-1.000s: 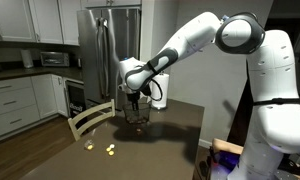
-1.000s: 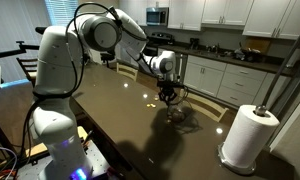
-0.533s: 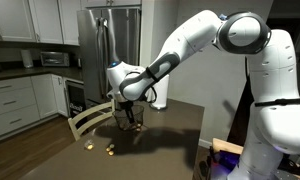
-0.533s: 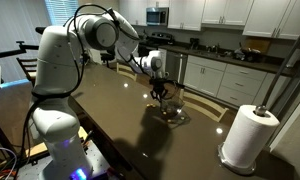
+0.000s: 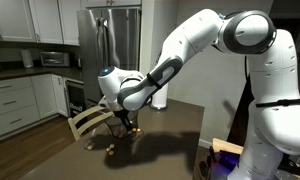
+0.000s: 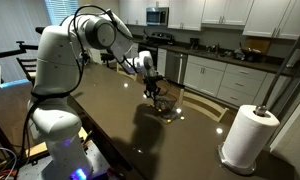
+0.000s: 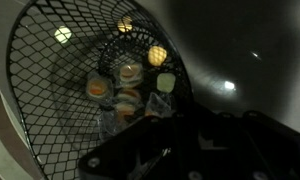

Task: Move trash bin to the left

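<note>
The trash bin is a dark mesh basket that fills the left of the wrist view, with small yellow round bits showing through its mesh. My gripper is a dark shape at the bottom, shut on the bin's rim. In both exterior views the gripper carries the bin low over the dark table. Whether the bin touches the table cannot be told. Yellow bits lie on the table near the chair and the bin.
A paper towel roll stands at one end of the table. A wooden chair is pushed against the table edge near the bin. A fridge and kitchen cabinets stand behind.
The gripper and the bin have moved together along the table toward the chair and the yellow bits, leftward in both exterior views.
</note>
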{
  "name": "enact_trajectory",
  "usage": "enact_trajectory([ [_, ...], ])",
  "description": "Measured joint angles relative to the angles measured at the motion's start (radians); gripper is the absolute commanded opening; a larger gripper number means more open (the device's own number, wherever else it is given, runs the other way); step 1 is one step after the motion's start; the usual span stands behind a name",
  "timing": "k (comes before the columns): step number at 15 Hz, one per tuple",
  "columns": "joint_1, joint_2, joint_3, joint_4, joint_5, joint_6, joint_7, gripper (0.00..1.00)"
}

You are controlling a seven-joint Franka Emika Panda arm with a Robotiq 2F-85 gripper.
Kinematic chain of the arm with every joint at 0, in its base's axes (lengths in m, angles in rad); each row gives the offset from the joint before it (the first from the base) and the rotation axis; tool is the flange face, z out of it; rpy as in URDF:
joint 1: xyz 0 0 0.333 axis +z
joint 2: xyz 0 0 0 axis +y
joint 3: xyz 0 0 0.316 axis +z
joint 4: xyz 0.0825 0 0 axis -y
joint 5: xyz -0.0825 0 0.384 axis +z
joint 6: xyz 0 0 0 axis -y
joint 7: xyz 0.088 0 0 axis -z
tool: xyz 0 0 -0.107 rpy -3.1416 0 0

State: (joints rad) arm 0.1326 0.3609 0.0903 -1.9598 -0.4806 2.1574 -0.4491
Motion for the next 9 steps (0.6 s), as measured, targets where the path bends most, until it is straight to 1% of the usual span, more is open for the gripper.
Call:
enact_trajectory([
  [9,0.072,0.0,0.041,-0.083,-0.148,0.018,0.007,0.05],
])
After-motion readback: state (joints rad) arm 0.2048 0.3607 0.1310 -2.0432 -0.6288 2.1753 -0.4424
